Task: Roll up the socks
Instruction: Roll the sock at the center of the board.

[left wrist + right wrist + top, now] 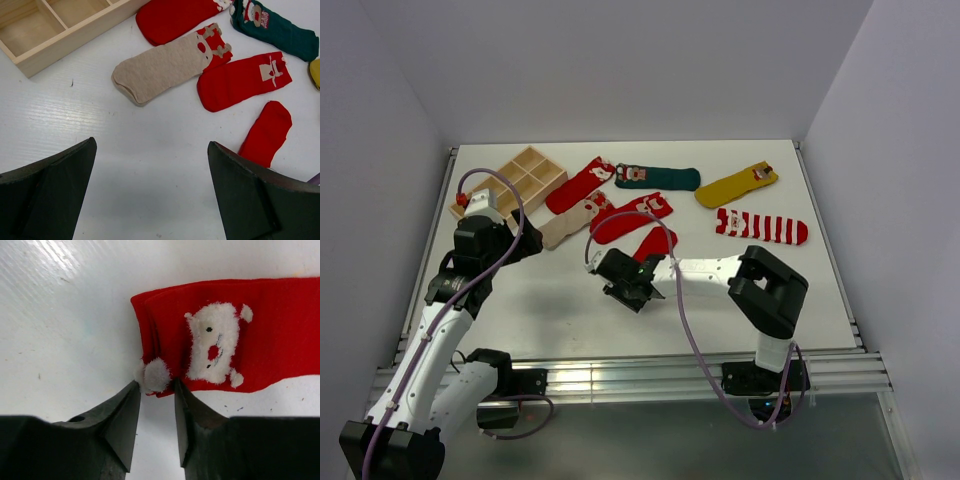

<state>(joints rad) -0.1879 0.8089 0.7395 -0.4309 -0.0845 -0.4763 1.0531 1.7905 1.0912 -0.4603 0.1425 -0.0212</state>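
Observation:
Several socks lie across the far half of the table: red, dark green, mustard, striped, beige and red. A third red sock reaches toward my right gripper. In the right wrist view this red sock shows a white bear patch. My right gripper is open by a narrow gap, its tips on either side of the white pompom at the cuff corner. My left gripper is wide open over bare table, near the beige sock.
A wooden compartment tray sits at the back left, its corner also in the left wrist view. White walls enclose the table on three sides. A metal rail runs along the near edge by the arm bases.

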